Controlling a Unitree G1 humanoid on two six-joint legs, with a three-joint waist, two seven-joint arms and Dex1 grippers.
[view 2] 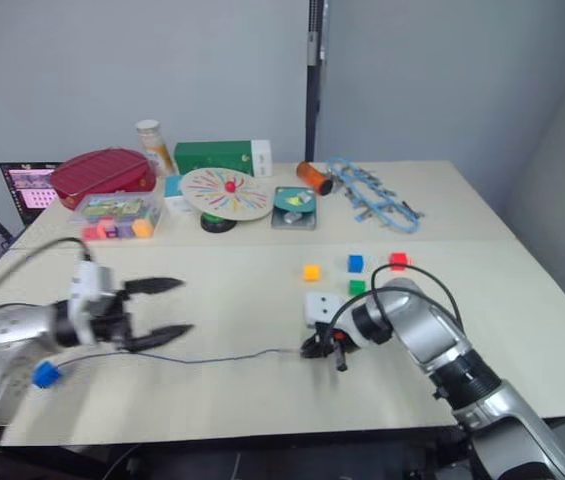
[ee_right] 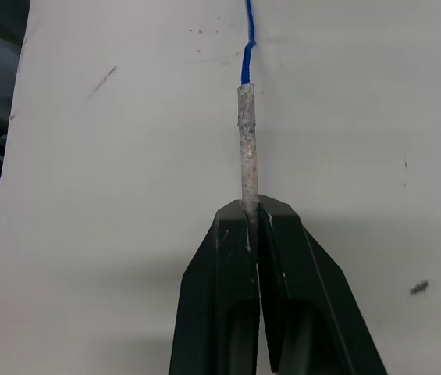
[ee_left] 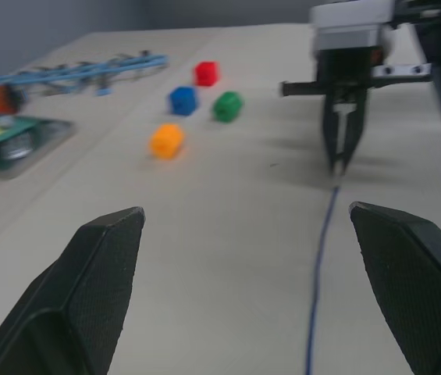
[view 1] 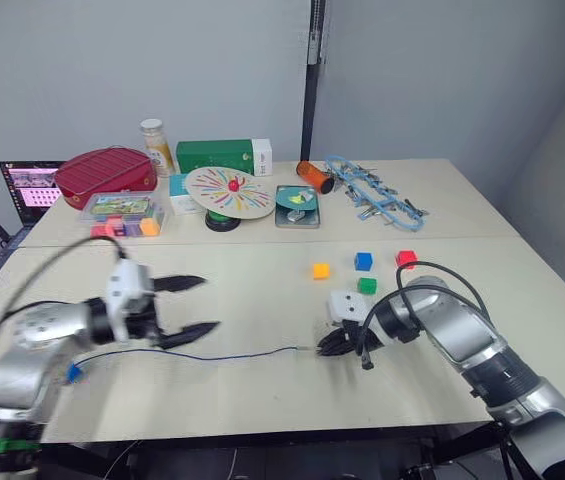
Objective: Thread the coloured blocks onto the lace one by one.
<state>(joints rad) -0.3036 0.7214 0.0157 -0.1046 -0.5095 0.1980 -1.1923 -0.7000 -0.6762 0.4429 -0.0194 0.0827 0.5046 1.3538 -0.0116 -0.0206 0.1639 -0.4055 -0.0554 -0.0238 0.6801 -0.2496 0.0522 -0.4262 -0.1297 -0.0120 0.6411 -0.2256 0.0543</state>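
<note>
A thin dark-blue lace (view 1: 232,355) lies slack across the table (view 1: 262,400). The right gripper (ee_right: 256,215), fingers pressed together, pinches its pale, rough, stiff tip (ee_right: 247,144). Just beyond this gripper sit smooth orange (view 1: 321,270), blue (view 1: 363,261), green (view 1: 366,285) and red (view 1: 406,259) cubes. The left gripper (view 1: 194,306) gapes wide, empty, above the cord's far stretch.

On the near part of the table (view 1: 262,400) the lace (view 1: 232,355) lies from left to right between the two grippers. The left gripper (view 1: 198,305) is over its left part, the fingers wide apart. The right gripper (ee_right: 257,215) pinches the stiff tip at the right end. Four blocks (view 1: 364,261) sit in a group just behind the right gripper. One more block (view 2: 45,375) is at the far left, beside the lace's end. Along the back edge stand boxes (view 1: 224,156) and a tray (view 1: 297,206).
</note>
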